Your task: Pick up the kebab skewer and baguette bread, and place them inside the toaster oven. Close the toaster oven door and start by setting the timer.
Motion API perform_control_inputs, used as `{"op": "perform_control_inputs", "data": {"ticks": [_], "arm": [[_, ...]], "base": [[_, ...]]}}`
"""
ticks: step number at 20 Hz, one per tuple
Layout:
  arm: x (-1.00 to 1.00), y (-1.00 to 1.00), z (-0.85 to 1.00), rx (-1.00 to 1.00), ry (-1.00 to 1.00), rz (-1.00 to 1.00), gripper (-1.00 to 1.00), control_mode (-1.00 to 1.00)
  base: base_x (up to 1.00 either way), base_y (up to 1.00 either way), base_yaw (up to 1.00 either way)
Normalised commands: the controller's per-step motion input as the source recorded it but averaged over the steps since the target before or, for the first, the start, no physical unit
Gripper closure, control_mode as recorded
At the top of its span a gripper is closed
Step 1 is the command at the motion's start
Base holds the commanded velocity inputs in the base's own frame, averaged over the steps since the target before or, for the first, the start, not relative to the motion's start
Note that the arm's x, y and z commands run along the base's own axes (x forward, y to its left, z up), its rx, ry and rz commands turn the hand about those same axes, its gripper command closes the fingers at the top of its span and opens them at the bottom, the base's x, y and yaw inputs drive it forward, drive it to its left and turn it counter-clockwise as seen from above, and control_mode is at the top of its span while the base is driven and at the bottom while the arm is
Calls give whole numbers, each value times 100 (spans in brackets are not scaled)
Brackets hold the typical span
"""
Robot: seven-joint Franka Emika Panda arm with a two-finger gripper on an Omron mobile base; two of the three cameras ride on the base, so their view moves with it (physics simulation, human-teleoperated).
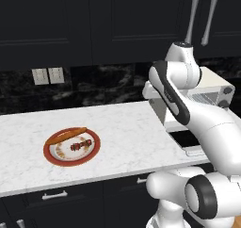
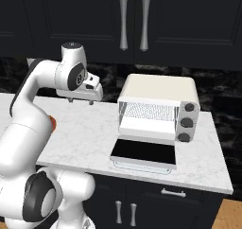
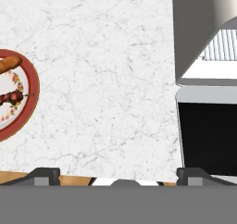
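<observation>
The kebab skewer (image 1: 81, 145) and the baguette bread (image 1: 66, 136) lie side by side on a red-rimmed plate (image 1: 49, 155) at the counter's left. In the hand view the skewer (image 3: 11, 98) and the baguette (image 3: 8, 65) sit at the left edge. At the right stands the cream toaster oven (image 2: 158, 88) with its wire rack showing. The toaster oven door (image 2: 144, 152) is folded down flat over the counter's front. My gripper (image 2: 81, 101) hangs open and empty above the bare counter between plate and oven, its fingertips (image 3: 44, 174) wide apart.
A white marble counter (image 1: 127, 123) runs under dark upper cabinets with long silver handles (image 2: 133, 20). Two wall outlets (image 1: 48, 75) sit on the black backsplash. The oven's round knobs (image 2: 186, 122) are on the right side of its front face. The lowered door ends just short of the counter's front edge.
</observation>
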Motion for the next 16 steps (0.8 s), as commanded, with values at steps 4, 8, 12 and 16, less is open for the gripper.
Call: {"op": "perform_control_inputs", "data": {"ticks": [4,8,12,16], "arm": [[0,0,0,0,0,0,-100,100],[0,0,0,0,0,0,-100,-100],[0,0,0,0,0,0,-100,-100],[0,0,0,0,0,0,-100,-100]], "base": [[0,0,0],[0,0,0],[0,0,0],[0,0,0]]}}
